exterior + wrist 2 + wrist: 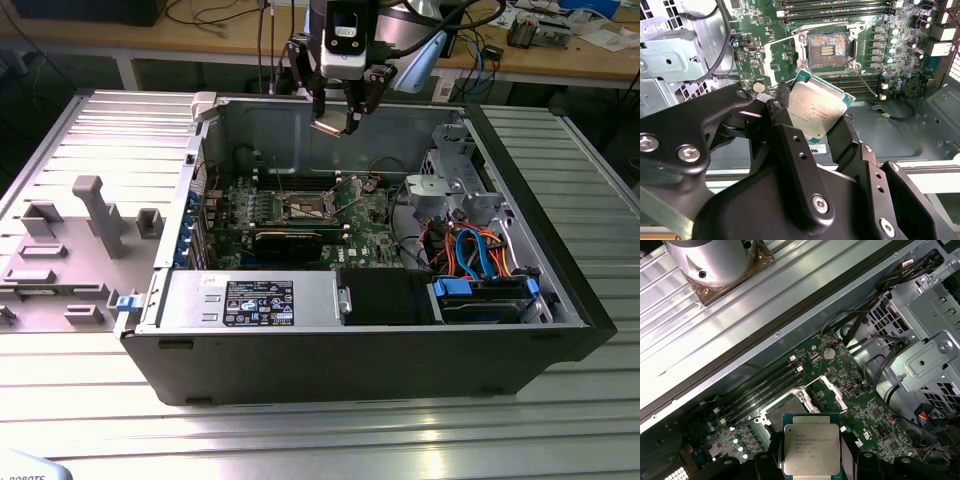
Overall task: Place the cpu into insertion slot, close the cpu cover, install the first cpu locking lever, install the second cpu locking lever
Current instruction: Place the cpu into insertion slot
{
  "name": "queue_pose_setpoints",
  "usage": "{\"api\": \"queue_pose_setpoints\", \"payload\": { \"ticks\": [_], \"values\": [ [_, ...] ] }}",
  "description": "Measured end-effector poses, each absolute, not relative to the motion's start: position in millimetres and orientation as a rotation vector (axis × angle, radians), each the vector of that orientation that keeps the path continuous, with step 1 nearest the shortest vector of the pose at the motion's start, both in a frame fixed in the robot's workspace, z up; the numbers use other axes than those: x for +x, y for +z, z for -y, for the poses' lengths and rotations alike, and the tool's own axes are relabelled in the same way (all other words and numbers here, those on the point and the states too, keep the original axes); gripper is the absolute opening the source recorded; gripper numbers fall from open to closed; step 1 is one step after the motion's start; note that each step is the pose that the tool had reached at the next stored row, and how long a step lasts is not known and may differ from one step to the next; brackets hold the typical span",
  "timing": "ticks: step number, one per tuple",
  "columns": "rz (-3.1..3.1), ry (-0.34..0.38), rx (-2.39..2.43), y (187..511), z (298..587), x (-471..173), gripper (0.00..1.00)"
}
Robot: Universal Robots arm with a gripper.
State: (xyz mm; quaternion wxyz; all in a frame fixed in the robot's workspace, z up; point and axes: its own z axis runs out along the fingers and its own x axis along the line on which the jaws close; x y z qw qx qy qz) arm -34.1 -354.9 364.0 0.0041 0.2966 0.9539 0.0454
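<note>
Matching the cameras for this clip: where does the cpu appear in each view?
Exterior view: cpu held in the hand above the open case, over the motherboard.
Second wrist view: cpu tilted, close up, short of the insertion slot.
First wrist view: cpu flat-on, overlapping the insertion slot.
Shared landmark: the empty insertion slot.

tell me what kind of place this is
Probably a robotics lab: an open desktop computer case on a ribbed metal table, the gripper holding the cpu above its motherboard, cable-strewn workbenches behind.

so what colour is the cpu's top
The cpu top is silver-grey with a green rim, best in the first wrist view.
</note>
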Motion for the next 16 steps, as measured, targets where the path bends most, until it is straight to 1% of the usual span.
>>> {"api": "queue_pose_setpoints", "payload": {
  "ticks": [16],
  "values": [
    [-2.984, 0.142, 0.946, 364.0, 355.0, -35.5, 0.55]
  ]
}}
